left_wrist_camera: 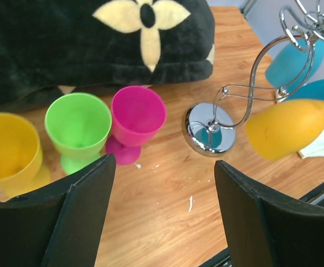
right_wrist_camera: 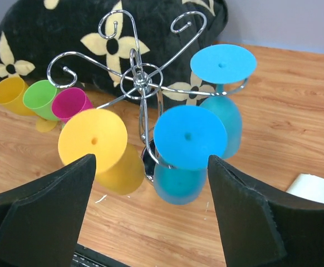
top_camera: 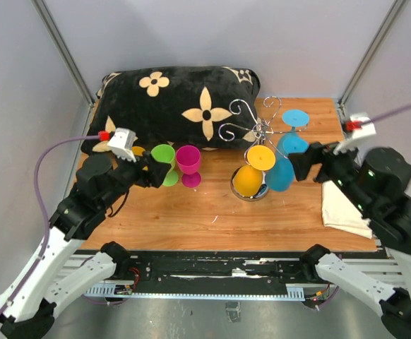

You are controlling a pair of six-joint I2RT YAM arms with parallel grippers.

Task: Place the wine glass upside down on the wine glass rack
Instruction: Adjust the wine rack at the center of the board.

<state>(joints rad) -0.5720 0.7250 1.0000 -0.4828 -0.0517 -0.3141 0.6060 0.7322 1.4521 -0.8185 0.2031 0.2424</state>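
Wood table (top_camera: 212,212). Black flowered pillow (top_camera: 177,92) at far left.

Chrome wine glass rack (right_wrist_camera: 140,75) right of centre. Orange glass (top_camera: 249,178) and two blue glasses (top_camera: 282,173) hung upside down on arms.

Left hand (left_wrist_camera: 163,172) spread wide, nothing between fingers, just near of upright yellow glass (left_wrist_camera: 9,147), green glass (left_wrist_camera: 75,125), pink glass (left_wrist_camera: 137,114).

Right hand (right_wrist_camera: 151,161) spread wide, empty, right of rack.

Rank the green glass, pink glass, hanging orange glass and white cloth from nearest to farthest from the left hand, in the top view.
From the left hand:
1. green glass, at its fingertips.
2. pink glass, just right of it.
3. orange glass, hanging on the rack, centre.
4. white cloth, far right edge.
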